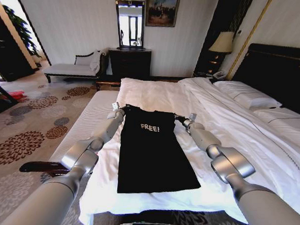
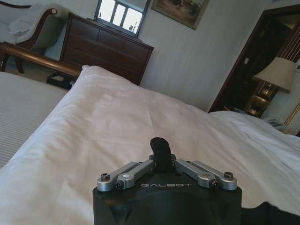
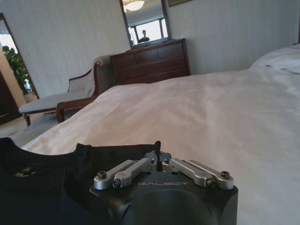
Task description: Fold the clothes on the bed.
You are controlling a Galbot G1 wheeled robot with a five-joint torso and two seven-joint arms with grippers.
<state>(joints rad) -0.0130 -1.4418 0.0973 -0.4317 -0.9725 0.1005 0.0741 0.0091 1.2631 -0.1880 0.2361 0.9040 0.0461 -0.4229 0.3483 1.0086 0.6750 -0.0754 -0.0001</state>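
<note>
Lying flat on the bed [image 1: 155, 95] (white sheets), the black T-shirt [image 1: 151, 152] was pinched at its top corners: left gripper [image 1: 121, 110] and right gripper [image 1: 182, 119] each closed on fabric.

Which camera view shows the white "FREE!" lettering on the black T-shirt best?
The head view: the lettering reads plainly on the T-shirt. The right wrist view shows it faint and unreadable; the left wrist view shows a pinched black fold.

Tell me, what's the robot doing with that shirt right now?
Left gripper shut on T-shirt, right gripper shut on its other shoulder. T-shirt flat on bed, sleeves tucked. Nothing in the way.
</note>
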